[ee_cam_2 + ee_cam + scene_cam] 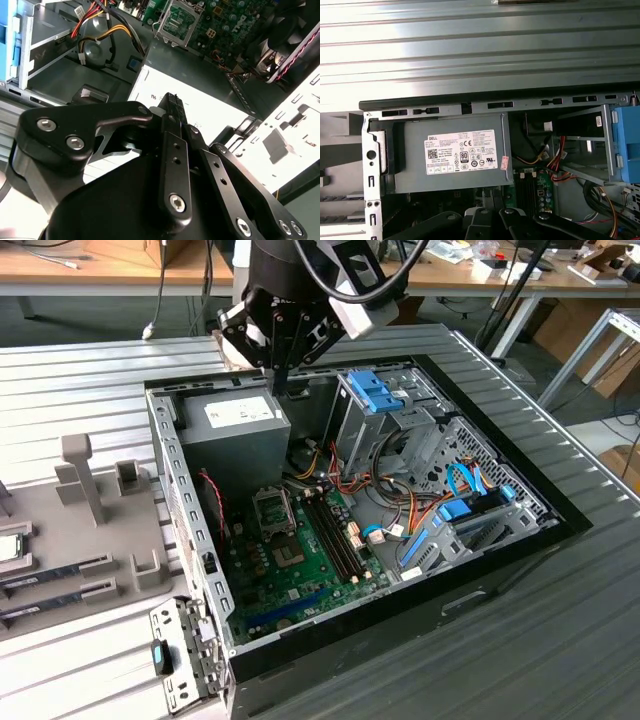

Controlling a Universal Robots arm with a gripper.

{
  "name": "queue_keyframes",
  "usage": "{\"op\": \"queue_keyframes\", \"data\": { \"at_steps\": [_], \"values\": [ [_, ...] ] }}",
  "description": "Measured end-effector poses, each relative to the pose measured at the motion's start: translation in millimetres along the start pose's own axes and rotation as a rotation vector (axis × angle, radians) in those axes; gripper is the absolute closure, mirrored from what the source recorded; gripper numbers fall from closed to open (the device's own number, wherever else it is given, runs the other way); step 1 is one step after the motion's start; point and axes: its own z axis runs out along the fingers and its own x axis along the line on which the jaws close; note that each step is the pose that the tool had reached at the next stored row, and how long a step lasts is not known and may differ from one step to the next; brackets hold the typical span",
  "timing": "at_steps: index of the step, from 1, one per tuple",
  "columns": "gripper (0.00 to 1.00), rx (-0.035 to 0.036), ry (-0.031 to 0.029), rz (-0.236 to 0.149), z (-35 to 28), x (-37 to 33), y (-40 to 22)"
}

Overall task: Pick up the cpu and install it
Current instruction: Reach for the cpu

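Note:
The cpu (9, 546), a small silvery square, lies on the grey fixture plate (90, 540) at the exterior view's far left edge, partly cut off by the frame. My gripper (279, 390) hangs over the back of the open computer case (350, 500), just above the grey power supply box (235, 425), far from the cpu. In the second wrist view its black fingers (173, 107) sit pressed together with nothing between them, over the box's white label. The empty metal-framed socket (272, 508) on the green board lies in front of the power supply.
Long memory sticks (50, 575) rest on the fixture plate beside upright grey posts (80, 475). Inside the case are a blue drive cage (375, 390), bundled coloured cables (400, 510) and memory slots (335, 530). Ribbed metal table (90, 380) surrounds the case.

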Motion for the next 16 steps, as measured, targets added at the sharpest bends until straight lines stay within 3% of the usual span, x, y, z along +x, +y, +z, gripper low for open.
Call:
{"op": "queue_keyframes", "data": {
  "at_steps": [16],
  "values": [
    [0.89, -0.0001, 0.0, 0.0, -0.1, 5.3, -0.4]
  ]
}}
